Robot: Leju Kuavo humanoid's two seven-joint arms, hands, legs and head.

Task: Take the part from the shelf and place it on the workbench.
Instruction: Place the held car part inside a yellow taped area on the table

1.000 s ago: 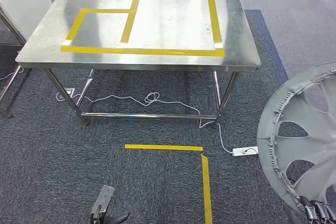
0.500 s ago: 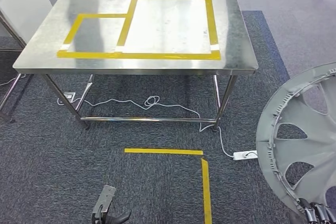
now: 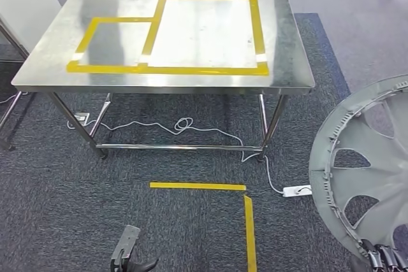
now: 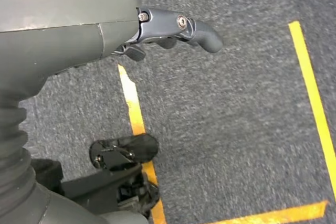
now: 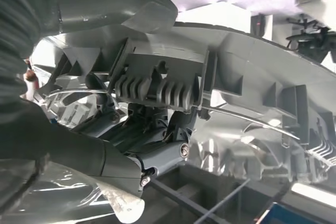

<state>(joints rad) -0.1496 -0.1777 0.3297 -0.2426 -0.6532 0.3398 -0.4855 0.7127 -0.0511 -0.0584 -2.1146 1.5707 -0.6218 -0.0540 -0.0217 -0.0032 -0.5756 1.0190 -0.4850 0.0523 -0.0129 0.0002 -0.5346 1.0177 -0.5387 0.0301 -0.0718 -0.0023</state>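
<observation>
One round grey ribbed plastic part (image 3: pixel 365 170), spoked, in right robot hand (image 3: pixel 382 258).

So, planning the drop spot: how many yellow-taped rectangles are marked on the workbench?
2: a smaller rectangle on the left of the workbench top, and a larger rectangle adjoining it on the right.
</observation>
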